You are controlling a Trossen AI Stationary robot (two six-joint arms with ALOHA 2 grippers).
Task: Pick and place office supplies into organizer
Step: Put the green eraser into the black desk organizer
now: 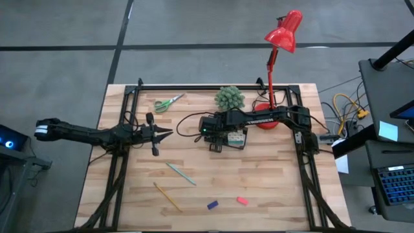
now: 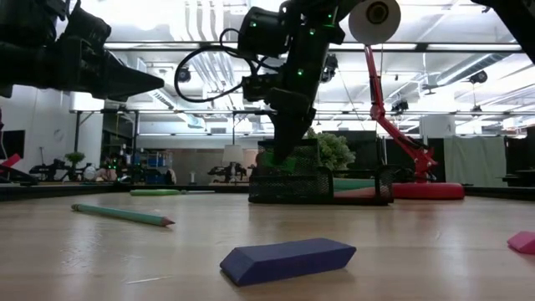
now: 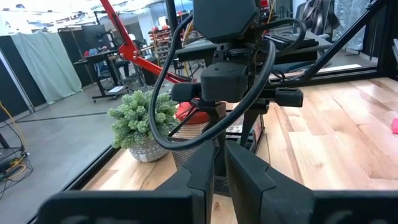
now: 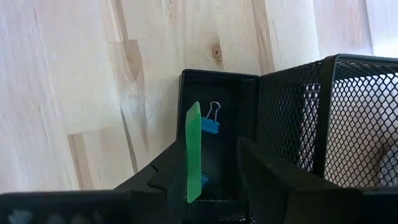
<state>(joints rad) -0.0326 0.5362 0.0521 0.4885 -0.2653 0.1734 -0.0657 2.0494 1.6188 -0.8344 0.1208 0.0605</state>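
organizer (image 1: 234,139) mid-table | plant (image 1: 229,98) behind it | scissors (image 1: 168,103) back left | pen (image 1: 180,173), pencil (image 1: 167,197) front left

The table (image 1: 259,181) is pale jointed wood with visible knots and a smooth matt finish. The organizer (image 4: 348,112) is black wire mesh. The desk lamp (image 1: 283,32) looks glossy red, the eraser (image 2: 288,259) matt blue.

- Light is even and overhead; ceiling strips glare white in the low view.
- Table (image 1: 259,188) is brightly lit, with shadows soft and short.
- Blue eraser (image 2: 288,259), nearest the low camera, is slightly soft.
- Right gripper (image 4: 211,158) fingers are dark and blurred; green slip (image 4: 194,152) between the jaws is sharp.
- Left gripper (image 3: 214,171) is dark and defocused.
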